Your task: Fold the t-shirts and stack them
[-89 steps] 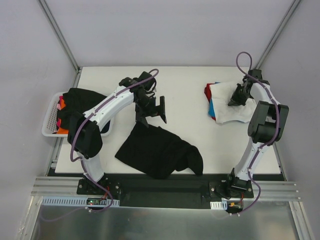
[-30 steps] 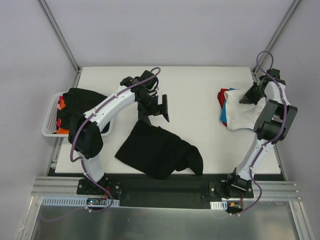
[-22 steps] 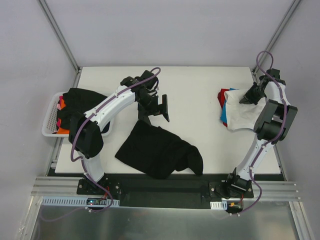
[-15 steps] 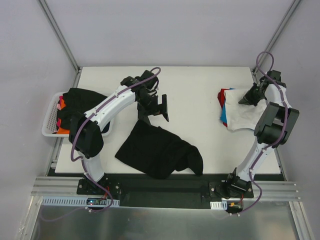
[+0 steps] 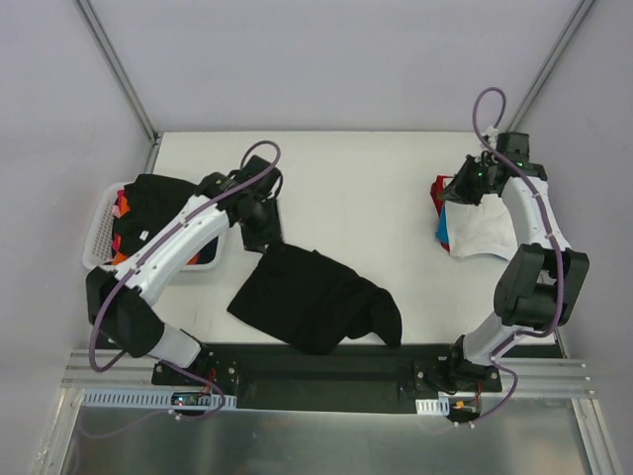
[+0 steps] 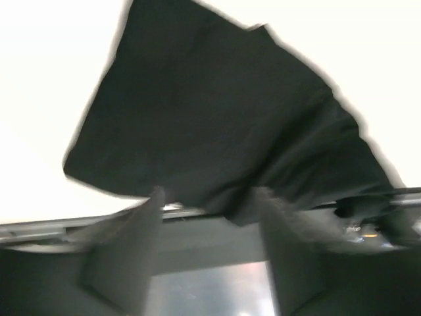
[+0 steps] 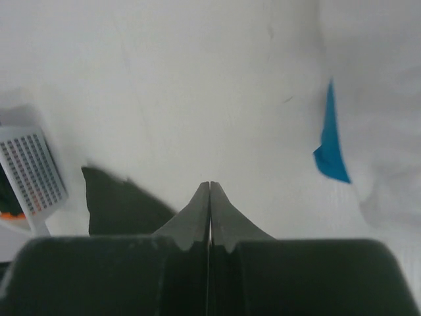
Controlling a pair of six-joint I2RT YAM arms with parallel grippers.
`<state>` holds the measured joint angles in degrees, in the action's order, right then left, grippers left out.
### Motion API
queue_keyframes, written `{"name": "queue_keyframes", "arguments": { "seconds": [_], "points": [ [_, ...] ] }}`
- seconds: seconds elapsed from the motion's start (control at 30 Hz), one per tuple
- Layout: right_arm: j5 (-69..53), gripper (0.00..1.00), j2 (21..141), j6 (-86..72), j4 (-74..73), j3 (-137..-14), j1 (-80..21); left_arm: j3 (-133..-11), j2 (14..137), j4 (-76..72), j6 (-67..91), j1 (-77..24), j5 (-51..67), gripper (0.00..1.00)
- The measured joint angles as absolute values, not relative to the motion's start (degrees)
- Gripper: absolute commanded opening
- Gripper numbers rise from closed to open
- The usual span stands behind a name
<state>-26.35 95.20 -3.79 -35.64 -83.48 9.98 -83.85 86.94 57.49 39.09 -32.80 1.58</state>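
Mesh basket [image 5: 97, 236] of bundled t-shirts [image 5: 150, 196]

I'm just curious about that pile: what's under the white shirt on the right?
Under the white t-shirt, red cloth and blue cloth peek out at its left edge. Whatever else lies beneath is covered.

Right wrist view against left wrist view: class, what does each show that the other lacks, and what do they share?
Only the right wrist view: the right gripper shut, a blue t-shirt edge, the white t-shirt, the mesh basket. Only the left wrist view: the left gripper open, blurred. Both: the black t-shirt on the white table.
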Motion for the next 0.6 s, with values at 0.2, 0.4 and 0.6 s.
{"name": "queue_keyframes", "arguments": {
  "seconds": [0.2,0.4,0.6],
  "points": [
    [-26.26,0.01,91.00,-2.90,-40.27,-73.67,1.19,-66.08,73.67,60.82,43.44,-18.55,-3.31,0.00],
    [-25.74,0.01,87.74,-2.02,-44.56,-71.02,-1.98,-64.23,73.41,61.76,43.92,-10.98,-6.70,0.00],
    [-24.84,0.01,87.42,-1.37,-46.70,-71.64,-3.88,-64.64,78.35,59.96,42.09,-2.72,-5.34,0.00]
  ]
}}
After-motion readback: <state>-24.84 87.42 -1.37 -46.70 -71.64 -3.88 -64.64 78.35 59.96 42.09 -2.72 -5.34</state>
